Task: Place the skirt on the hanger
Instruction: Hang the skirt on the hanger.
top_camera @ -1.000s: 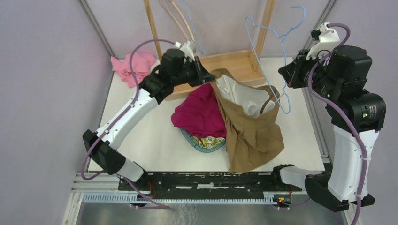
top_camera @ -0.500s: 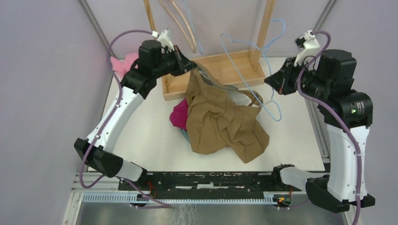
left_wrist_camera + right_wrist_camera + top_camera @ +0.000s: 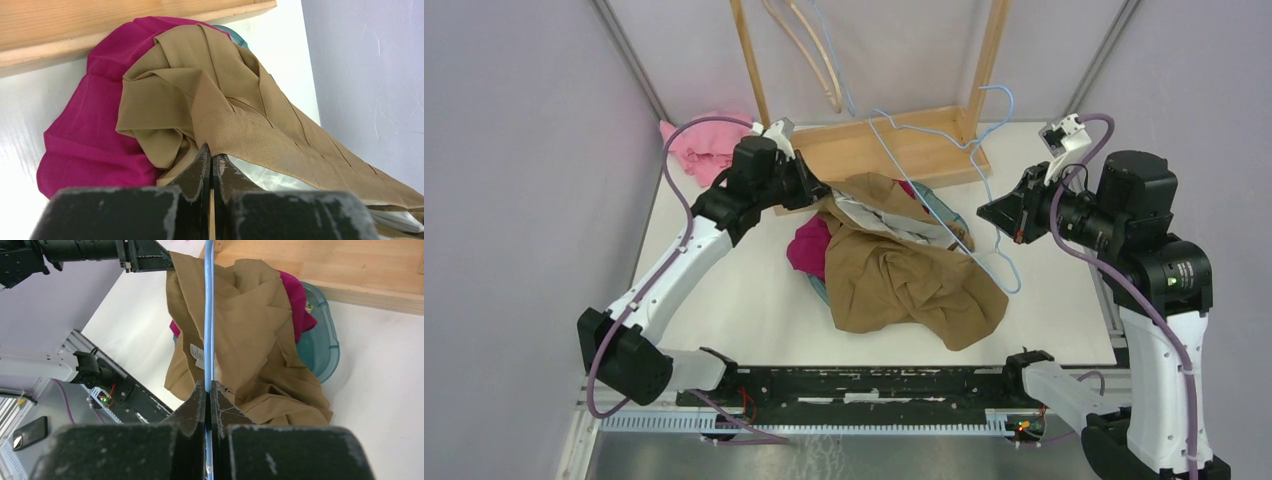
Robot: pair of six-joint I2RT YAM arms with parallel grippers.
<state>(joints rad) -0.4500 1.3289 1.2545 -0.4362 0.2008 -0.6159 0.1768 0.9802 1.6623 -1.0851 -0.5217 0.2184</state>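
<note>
The tan skirt (image 3: pixel 904 280) lies heaped on the table over a magenta garment and a teal tub. My left gripper (image 3: pixel 816 190) is shut on the skirt's waistband edge (image 3: pixel 235 130) at its far left corner; pale lining shows beside the fingers. My right gripper (image 3: pixel 986 212) is shut on the light blue wire hanger (image 3: pixel 944 190), which slants across above the skirt toward the wooden rack. In the right wrist view the hanger wire (image 3: pixel 208 315) runs straight up from the closed fingers over the skirt (image 3: pixel 240 340).
A wooden rack base (image 3: pixel 894 150) with upright posts and spare hangers (image 3: pixel 809 50) stands at the back. A magenta garment (image 3: pixel 809 245) and a teal tub (image 3: pixel 320 345) lie under the skirt. A pink cloth (image 3: pixel 699 145) lies at the back left.
My left gripper has swung left and down with the skirt's waistband, so the skirt has dropped and spread lower. My right gripper has lowered and brought the hanger down over the skirt.
</note>
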